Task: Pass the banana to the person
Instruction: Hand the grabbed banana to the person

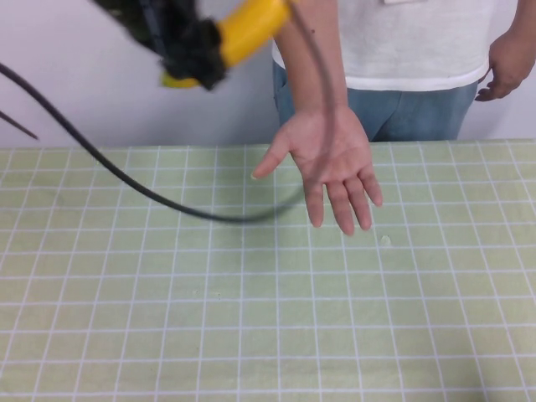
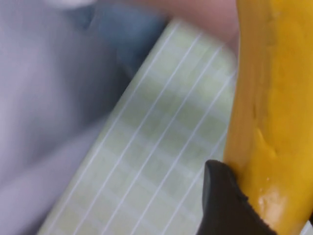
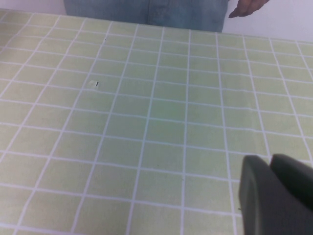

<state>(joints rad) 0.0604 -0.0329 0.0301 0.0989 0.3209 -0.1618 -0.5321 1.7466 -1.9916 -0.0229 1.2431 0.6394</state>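
Observation:
My left gripper (image 1: 194, 57) is raised at the top left of the high view, blurred, and shut on the yellow banana (image 1: 251, 27). The banana points toward the person (image 1: 419, 50), who stands behind the table in a white t-shirt and blue jeans. Their open hand (image 1: 328, 159) reaches palm up over the table's far edge, below and to the right of the banana. In the left wrist view the banana (image 2: 274, 107) fills the side, with one black finger (image 2: 222, 205) pressed on it. My right gripper (image 3: 270, 193) is shut and empty, low over the table; it is out of the high view.
The table wears a green checked cloth (image 1: 251, 318). A black cable (image 1: 126, 176) hangs from the left arm across the cloth. A small crumb (image 1: 385, 240) lies near the person's fingertips. The person's other hand (image 1: 507, 67) hangs at their side.

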